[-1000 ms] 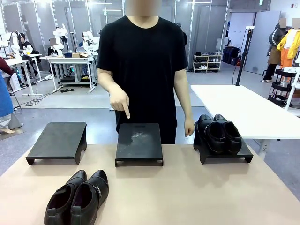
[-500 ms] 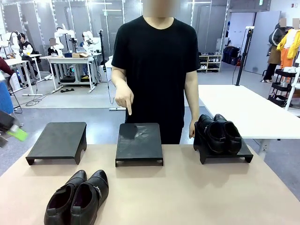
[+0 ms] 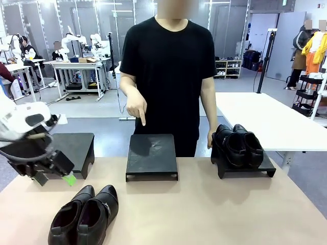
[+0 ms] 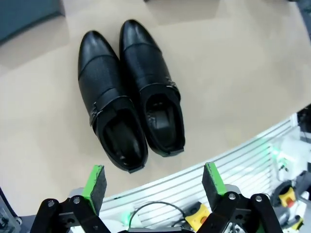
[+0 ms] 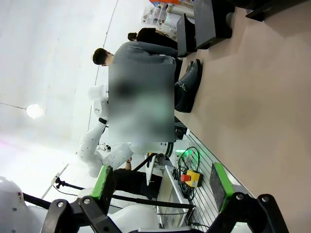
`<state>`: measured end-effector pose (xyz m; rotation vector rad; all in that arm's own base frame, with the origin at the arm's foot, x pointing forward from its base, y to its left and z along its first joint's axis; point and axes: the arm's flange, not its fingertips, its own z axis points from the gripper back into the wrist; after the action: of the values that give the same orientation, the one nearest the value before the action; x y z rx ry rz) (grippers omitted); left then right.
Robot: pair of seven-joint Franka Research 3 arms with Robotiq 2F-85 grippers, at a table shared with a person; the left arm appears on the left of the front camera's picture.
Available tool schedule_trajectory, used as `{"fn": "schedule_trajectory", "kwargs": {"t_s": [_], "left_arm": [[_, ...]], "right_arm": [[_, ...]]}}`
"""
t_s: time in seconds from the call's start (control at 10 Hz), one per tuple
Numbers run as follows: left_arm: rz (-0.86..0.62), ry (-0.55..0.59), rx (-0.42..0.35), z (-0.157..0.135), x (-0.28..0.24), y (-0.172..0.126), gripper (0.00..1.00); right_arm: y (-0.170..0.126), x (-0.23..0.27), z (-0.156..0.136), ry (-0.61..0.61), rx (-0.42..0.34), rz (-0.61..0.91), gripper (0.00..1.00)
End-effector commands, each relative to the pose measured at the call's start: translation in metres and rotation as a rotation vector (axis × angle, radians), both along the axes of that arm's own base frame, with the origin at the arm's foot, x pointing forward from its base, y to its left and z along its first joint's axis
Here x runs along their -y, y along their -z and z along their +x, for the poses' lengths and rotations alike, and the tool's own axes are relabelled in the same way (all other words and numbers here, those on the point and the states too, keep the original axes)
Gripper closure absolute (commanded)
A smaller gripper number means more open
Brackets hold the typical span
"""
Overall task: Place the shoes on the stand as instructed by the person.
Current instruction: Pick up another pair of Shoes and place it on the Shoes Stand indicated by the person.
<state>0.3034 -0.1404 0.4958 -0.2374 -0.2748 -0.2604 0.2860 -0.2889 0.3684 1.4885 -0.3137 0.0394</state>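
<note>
Shoes w/ buckle strap (image 3: 84, 214) sit side by side front-left on table (image 3: 214, 214), heels cut off by frame edge; left wrist view shows the whole pair. Left gripper (image 3: 55, 177) hangs tilted just above-left of them, blurred, jaws apart, empty. Person's hand (image 3: 137, 106) points down over mid stand (image 3: 152, 155). Plain pair (image 3: 239, 145) on right stand (image 3: 268, 169). Right gripper (image 5: 163, 187): jaws wide, empty.

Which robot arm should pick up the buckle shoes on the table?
Probably the left. The left gripper hangs open close by the buckled shoes, looking down on them at the left front of the table. The right gripper, also open, sees them far off.
</note>
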Motion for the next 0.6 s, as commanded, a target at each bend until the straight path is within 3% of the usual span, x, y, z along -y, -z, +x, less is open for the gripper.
{"fn": "schedule_trajectory", "kwargs": {"t_s": [0.0,0.5], "left_arm": [[0.018,-0.068,-0.027,-0.009,-0.005,0.056,0.0],[0.011,-0.119,-0.116,-0.008,0.008,0.108,0.0]], "right_arm": [[-0.002,-0.002,-0.003,-0.003,-0.003,-0.013,0.0],[-0.002,-0.002,-0.003,-0.003,-0.003,-0.013,0.0]]}}
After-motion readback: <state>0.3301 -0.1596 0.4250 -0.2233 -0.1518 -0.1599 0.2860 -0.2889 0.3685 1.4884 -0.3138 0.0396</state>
